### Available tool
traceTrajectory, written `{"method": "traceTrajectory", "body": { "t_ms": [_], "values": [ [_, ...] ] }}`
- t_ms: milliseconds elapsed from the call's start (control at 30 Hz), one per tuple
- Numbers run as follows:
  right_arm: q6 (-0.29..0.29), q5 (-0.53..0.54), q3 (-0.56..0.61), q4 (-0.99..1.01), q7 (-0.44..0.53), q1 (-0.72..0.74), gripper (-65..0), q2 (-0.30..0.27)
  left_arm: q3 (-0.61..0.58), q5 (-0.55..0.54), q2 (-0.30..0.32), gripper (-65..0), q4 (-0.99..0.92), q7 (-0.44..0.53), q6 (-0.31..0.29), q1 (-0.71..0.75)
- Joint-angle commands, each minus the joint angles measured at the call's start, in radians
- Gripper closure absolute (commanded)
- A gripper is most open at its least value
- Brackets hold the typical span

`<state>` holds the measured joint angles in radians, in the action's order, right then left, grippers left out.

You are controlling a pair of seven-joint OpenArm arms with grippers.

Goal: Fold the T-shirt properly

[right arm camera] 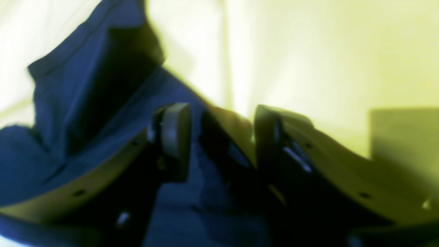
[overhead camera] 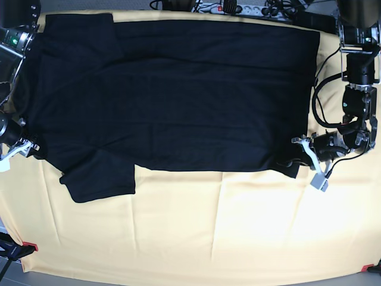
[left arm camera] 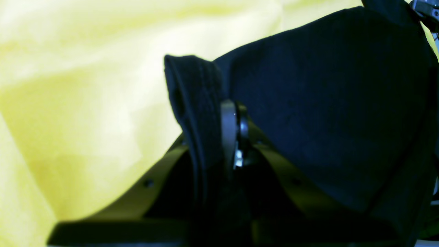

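No text, label, brand, number or sign can be read in any view.

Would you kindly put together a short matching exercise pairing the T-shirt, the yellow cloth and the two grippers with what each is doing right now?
Things:
1. T-shirt
2. yellow cloth
3. left gripper
4. right gripper

States:
A. jaws apart, with a fold of dark fabric between them
B. spread flat, sleeves out to one side
C. clamped shut on a hem of the shirt
D. covers the table beneath everything

Pairs: 1-B, 2-D, 3-C, 4-A
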<state>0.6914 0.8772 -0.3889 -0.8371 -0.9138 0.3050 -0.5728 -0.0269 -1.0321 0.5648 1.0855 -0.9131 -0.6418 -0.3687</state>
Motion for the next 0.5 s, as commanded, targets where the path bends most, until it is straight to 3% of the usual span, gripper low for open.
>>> {"method": "traceTrajectory", "body": {
  "t_ms": [0,167,233,333,467],
  "values": [
    [0.007,0.039,-0.003,-0.01,-0.019,0.02,-25.4,-0.02,0.008,-0.024,0.017,0.0,0.014,0.022,-0.01,-0.025],
    [0.007,0.092,-0.003,-0.01,-0.06,0.022,-24.9,-0.021,0.008,-0.024,0.017,0.0,0.014,0.028,-0.01,-0.025],
    [0.007,0.092,-0.003,-0.01,-0.048,0.022,-18.2,-0.021,0.008,-0.024,0.017,0.0,0.014,0.029,-0.01,-0.025],
    [0.007,0.092,-0.003,-0.017,-0.039,0.022,0.0,-0.021,0.008,-0.023,0.018,0.0,0.014,0.046,-0.01,-0.026],
    [0.007,0.092,-0.003,-0.029,0.002,0.032,0.0,-0.028,0.008,-0.011,0.017,0.0,0.014,0.068,-0.01,-0.034]
  ]
}}
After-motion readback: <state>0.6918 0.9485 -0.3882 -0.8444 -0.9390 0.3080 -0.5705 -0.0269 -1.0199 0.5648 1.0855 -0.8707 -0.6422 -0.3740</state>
